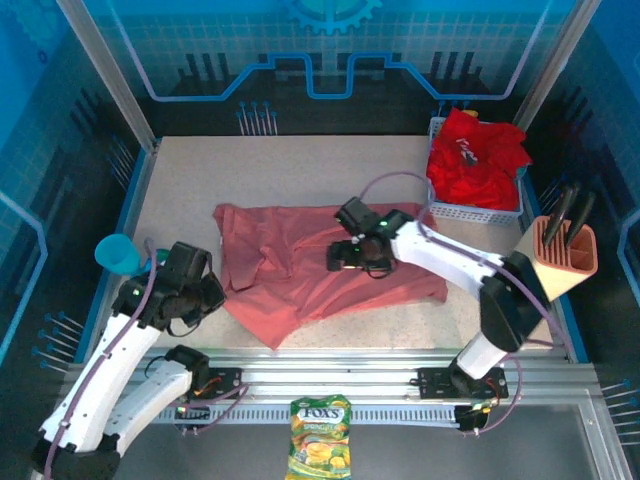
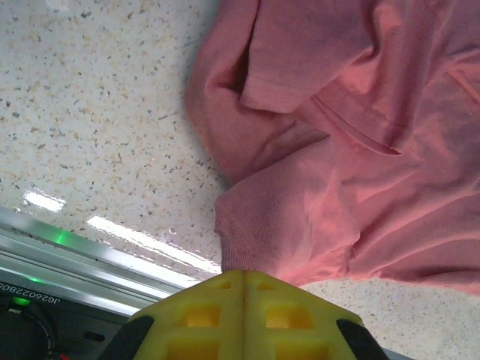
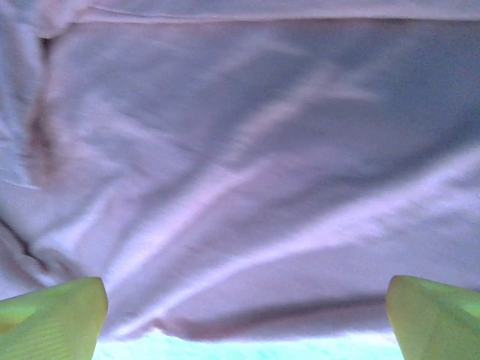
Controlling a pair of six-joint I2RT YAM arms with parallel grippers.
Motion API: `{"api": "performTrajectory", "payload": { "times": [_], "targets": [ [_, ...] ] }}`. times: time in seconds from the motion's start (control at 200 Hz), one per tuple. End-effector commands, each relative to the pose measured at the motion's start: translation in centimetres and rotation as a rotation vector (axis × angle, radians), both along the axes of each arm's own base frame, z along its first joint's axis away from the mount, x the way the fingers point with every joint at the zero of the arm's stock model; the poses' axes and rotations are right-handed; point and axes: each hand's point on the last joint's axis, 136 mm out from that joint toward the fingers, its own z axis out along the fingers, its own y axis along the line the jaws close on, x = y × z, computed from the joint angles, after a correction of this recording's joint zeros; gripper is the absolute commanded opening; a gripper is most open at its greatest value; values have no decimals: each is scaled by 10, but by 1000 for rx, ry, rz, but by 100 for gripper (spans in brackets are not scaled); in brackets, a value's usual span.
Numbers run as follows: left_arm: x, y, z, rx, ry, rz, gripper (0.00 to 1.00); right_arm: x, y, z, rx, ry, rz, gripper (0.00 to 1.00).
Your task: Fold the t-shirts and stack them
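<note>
A faded salmon-pink t-shirt [image 1: 300, 265] lies crumpled and partly spread on the middle of the table. My right gripper [image 1: 348, 255] hovers over its middle, open, with the fingers [image 3: 52, 319] far apart and only loose cloth [image 3: 240, 172] beneath them. My left gripper [image 1: 212, 296] is shut at the shirt's left edge. Its yellow fingertips [image 2: 244, 281] meet a rounded fold of the shirt [image 2: 300, 225], and no cloth shows between them. Bright red t-shirts [image 1: 475, 160], one with a small white print, are heaped in the basket at the back right.
The white mesh basket [image 1: 478, 212] stands at the back right. An orange holder with black utensils [image 1: 565, 250] is on the right edge and a teal cup [image 1: 120, 255] on the left. A candy bag [image 1: 320, 435] lies beyond the front rail [image 1: 350, 368].
</note>
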Motion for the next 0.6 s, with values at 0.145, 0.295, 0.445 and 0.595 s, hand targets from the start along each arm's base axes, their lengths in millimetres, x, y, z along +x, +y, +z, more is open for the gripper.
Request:
{"api": "performTrajectory", "payload": {
  "times": [0.145, 0.295, 0.445, 0.595],
  "targets": [
    [23, 10, 19, 10, -46, -29, 0, -47, -114, 6, -79, 27, -202, 84],
    [32, 14, 26, 5, -47, -37, 0, -66, -168, -10, -58, 25, -366, 75],
    [31, 13, 26, -4, -43, -42, 0, -68, -198, -26, 0, 29, -488, 68],
    [29, 10, 24, -26, -43, -37, 0, -61, -210, -47, 53, 78, -565, 57]
  ]
}}
